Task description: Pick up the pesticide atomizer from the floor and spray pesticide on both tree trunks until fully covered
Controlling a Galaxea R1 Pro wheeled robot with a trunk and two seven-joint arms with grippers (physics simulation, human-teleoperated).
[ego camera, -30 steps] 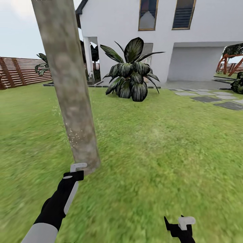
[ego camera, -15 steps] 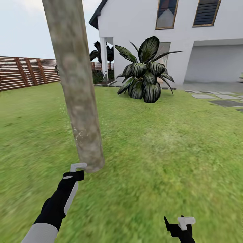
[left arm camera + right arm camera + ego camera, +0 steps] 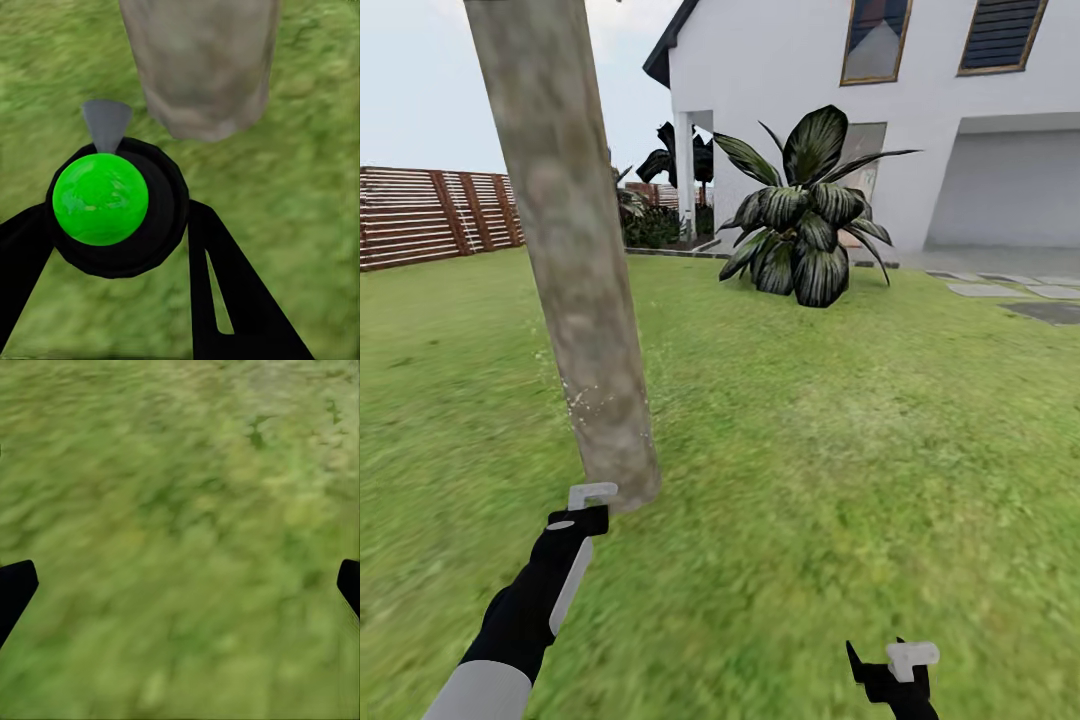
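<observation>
A thick grey-beige tree trunk (image 3: 575,280) rises from the lawn just ahead on the left, leaning slightly, with pale specks on its lower part. My left gripper (image 3: 585,515) sits close to the trunk's base. In the left wrist view it (image 3: 120,217) is shut on the pesticide atomizer (image 3: 112,202), a round near-black bottle with a bright green top. The bottle's grey nozzle (image 3: 106,124) points toward the trunk's foot (image 3: 202,60). My right gripper (image 3: 890,675) hangs low at the right, open (image 3: 180,585) over bare grass.
Green lawn (image 3: 840,420) stretches all around. A large dark-leaved plant (image 3: 805,220) stands ahead before the white house (image 3: 920,120). A brown slatted fence (image 3: 430,215) closes the left. Grey stepping stones (image 3: 1050,310) lie at the far right.
The whole view has swung: house and plant slid to the right and more fence came in at the left. Both arms keep their place in the picture, the left still beside the trunk.
</observation>
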